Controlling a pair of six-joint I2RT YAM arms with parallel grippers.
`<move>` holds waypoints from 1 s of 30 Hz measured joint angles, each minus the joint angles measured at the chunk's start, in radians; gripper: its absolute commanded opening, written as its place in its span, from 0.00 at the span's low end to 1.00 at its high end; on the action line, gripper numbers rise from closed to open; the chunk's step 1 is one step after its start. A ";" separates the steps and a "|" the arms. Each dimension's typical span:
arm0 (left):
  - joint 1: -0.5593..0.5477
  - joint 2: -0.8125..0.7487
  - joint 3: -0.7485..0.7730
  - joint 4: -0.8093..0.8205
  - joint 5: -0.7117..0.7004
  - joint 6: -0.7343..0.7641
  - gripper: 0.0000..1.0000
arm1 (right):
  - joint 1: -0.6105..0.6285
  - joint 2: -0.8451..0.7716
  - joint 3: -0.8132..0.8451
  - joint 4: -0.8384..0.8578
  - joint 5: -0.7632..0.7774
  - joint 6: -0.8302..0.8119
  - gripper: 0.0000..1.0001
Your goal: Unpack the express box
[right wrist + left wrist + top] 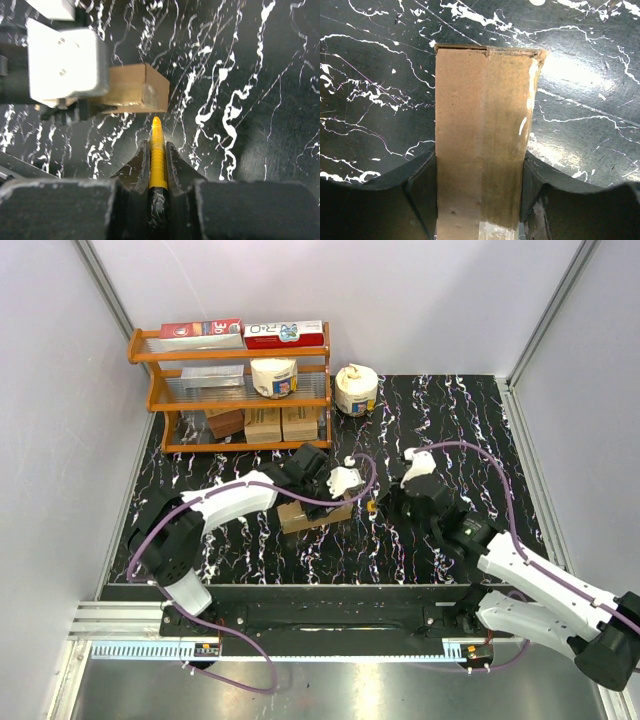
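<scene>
— Right gripper [157, 149], what did it hold?
— Its fingers were pinched tight on a yellow ribbed stick [157, 165], tip just beside the end of the express box [137, 90].
— And the left gripper [480, 172]?
— Clamped across the box's width; the box lay flat on the black marbled table [450, 410], about mid-table.
— Farther back?
— An orange shelf [240, 390] stood against the wall, well apart
</scene>
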 measured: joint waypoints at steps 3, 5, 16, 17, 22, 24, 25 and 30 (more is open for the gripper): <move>0.003 0.010 0.023 -0.027 0.000 -0.008 0.62 | 0.001 0.004 0.059 -0.013 0.022 -0.010 0.00; 0.003 0.010 0.029 -0.043 0.000 -0.013 0.73 | 0.001 0.006 0.089 -0.009 0.031 -0.016 0.00; 0.006 -0.060 0.039 -0.080 0.017 -0.040 0.99 | 0.002 0.021 0.099 -0.035 0.034 -0.022 0.00; 0.006 -0.076 0.045 -0.080 0.020 -0.043 0.99 | 0.002 0.022 0.099 -0.036 0.034 -0.022 0.00; 0.006 -0.193 0.053 -0.056 -0.002 -0.064 0.97 | 0.002 0.039 0.099 -0.037 0.027 -0.021 0.00; 0.004 -0.253 0.046 -0.005 -0.076 -0.089 0.98 | 0.002 0.056 0.096 -0.034 0.006 -0.021 0.00; 0.005 -0.280 0.038 0.026 -0.120 -0.101 0.99 | 0.002 0.065 0.092 -0.030 -0.005 -0.021 0.00; 0.011 -0.401 0.008 0.164 -0.419 -0.185 0.99 | 0.002 0.134 0.050 0.003 -0.084 -0.018 0.00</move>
